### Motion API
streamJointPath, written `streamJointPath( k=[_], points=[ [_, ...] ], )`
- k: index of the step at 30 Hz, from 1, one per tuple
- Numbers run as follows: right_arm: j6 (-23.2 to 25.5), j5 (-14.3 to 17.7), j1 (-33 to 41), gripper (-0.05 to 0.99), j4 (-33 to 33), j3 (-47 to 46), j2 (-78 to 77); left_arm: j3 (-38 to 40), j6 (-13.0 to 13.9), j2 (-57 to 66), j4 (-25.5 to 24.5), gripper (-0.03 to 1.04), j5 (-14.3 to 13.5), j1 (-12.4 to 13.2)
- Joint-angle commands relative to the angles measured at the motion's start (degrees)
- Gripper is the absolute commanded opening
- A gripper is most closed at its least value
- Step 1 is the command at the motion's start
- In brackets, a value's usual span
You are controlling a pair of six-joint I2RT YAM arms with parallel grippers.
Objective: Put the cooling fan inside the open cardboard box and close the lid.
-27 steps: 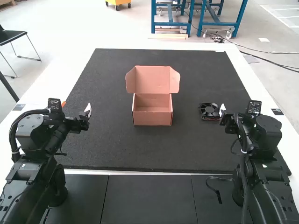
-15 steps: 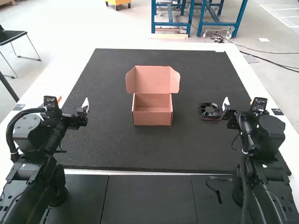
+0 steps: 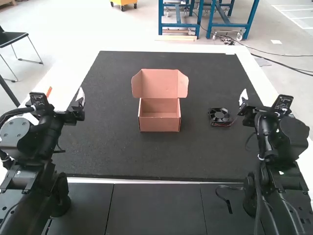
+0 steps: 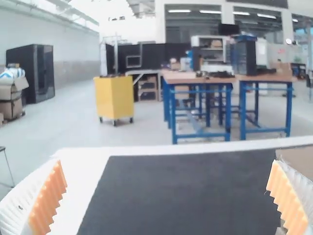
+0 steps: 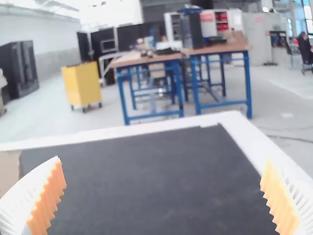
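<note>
Lying flat on the black mat (image 3: 122,147), the cooling fan (image 3: 219,116) sits to the right of the cardboard box (image 3: 159,121), apart from it and outside it. We see thin wires (image 3: 222,124) trailing from the fan's near edge onto the mat.

The box stands upright near the middle of the mat with its top open. Its lid (image 3: 159,84) rises from the far wall, tilted slightly back, and a small flap curls forward at each end of it.

Closest to the fan is the right arm (image 3: 281,139), which stands at the near right corner of the mat. We see its right claw (image 5: 160,165) raised above the mat and spread wide, gripping nothing. The white ribbed fingers (image 5: 14,210) with orange pads (image 5: 46,200) stand well apart, with bare mat between them.

On the other side the left arm (image 3: 24,139) stands at the near left corner, well apart from both box and fan. We find the left claw (image 4: 165,166) just as wide open and likewise empty, its orange pads (image 4: 46,205) facing each other across the mat.

Around the mat runs the white surface (image 3: 61,81) that carries everything.
</note>
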Motion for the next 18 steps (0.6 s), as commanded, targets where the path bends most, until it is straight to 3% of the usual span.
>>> streamJointPath(
  k=[1, 9, 16, 18],
  points=[
    [1.06, 1.21, -0.69, 0.91, 0.80, 4.98, 4.13, 4.92, -0.74, 1.27, -0.04, 0.97, -1.61, 0.09],
    [2.11, 2.00, -0.78, 0.91, 0.10, 17.72, 21.79, 14.67, -1.97, 13.48, -2.77, 0.97, -1.96, 0.18],
    [2.73, 2.26, -0.78, 0.91, -9.13, 29.94, 33.66, 25.13, -6.27, 26.40, -6.46, 0.97, -2.14, 0.45],
    [2.73, 2.44, -0.78, 0.91, -13.79, 34.07, 37.61, 28.74, -6.54, 29.65, -7.78, 0.97, -4.33, 0.53]
  ],
)
